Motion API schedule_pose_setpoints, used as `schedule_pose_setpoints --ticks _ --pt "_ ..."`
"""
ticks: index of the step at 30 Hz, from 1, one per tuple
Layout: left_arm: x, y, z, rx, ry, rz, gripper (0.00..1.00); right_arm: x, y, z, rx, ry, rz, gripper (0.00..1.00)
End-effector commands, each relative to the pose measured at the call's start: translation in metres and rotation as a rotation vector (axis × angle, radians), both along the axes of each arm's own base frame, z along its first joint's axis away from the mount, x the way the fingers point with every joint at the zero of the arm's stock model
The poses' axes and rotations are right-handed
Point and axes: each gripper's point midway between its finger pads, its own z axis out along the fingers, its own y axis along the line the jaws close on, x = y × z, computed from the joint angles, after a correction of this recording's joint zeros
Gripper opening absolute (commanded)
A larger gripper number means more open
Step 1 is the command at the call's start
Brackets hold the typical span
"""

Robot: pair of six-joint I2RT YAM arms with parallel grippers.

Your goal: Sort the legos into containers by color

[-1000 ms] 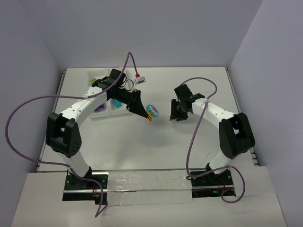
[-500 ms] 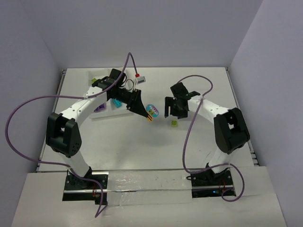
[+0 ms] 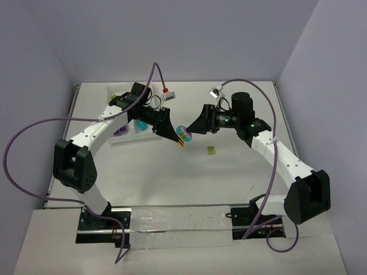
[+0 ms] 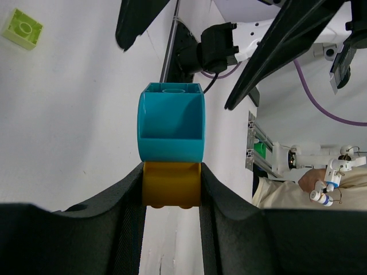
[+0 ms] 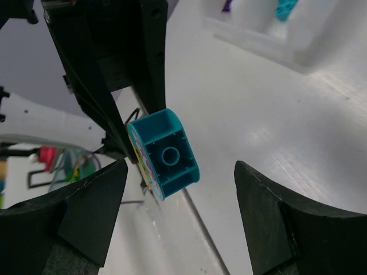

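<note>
My left gripper (image 4: 171,179) is shut on a yellow brick (image 4: 171,184) that has a teal brick (image 4: 171,129) stuck to its far end. In the top view this clump (image 3: 184,134) hangs above the table's middle at the tip of the left gripper (image 3: 179,140). My right gripper (image 3: 192,129) points at it from the right. That right gripper (image 5: 180,197) is open, with the teal brick (image 5: 166,153) just ahead of its fingertips, between them and untouched. A lime green brick (image 3: 211,150) lies loose on the table, also the lime brick (image 4: 22,27) in the left wrist view.
The white tray (image 3: 112,140) stands at the back left under the left arm, with a purple brick (image 3: 120,131), a teal brick (image 3: 140,123) and a lime one (image 3: 114,96) in its compartments. Its wall (image 5: 258,43) shows in the right wrist view.
The right gripper opened and left the lime green brick on the table. Its arm then swung up and turned left to face the clump held by the still left gripper.
</note>
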Motion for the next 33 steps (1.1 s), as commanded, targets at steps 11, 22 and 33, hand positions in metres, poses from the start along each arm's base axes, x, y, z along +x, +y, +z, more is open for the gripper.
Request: schedule_pose_setpoints --ticks 11,22,33 --pt "-0.010 0.003 0.028 -0.086 -0.073 -0.037 0.00 -0.024 0.028 0.013 0.147 0.024 0.302 0.56" --pt "-0.007 0.003 0.024 -0.063 -0.069 -0.024 0.00 -0.017 0.024 0.014 0.146 0.030 0.241 0.00" --pt "-0.010 0.026 0.019 -0.024 -0.084 0.066 0.00 0.063 -0.053 0.004 0.110 0.030 -0.410 0.00"
